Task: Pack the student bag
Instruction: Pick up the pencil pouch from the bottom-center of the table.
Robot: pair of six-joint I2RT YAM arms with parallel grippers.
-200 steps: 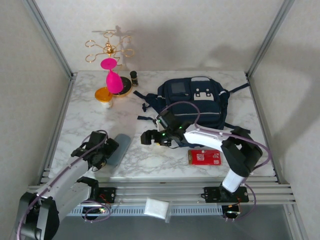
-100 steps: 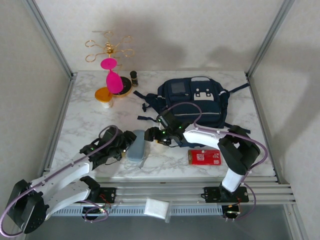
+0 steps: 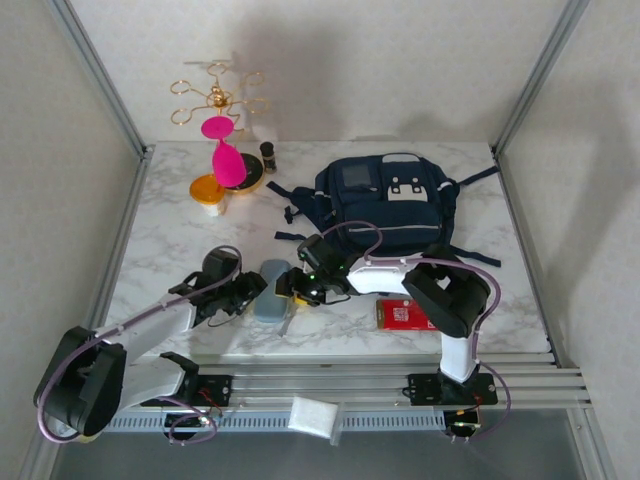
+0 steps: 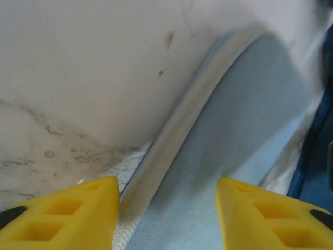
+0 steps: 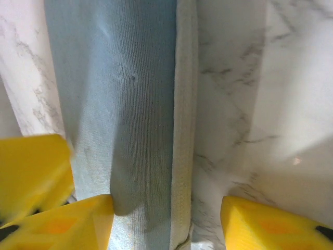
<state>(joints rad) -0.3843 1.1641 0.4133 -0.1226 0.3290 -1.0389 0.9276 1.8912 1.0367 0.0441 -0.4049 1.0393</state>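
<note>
**A:** The left gripper has swung in from the left, bringing the pale blue pouch along, and the right gripper has come across to meet it!

**B:** Both sets of jaws are narrower than a second ago. I'd guess a handover. The student bag lies flat at the back right, well apart.

**A:** Gripped yet?

**B:** The right fingers straddle the pouch with marble showing beside one, so no pinch. On the left I can't tell. The bag's opening is hard to make out.
</note>
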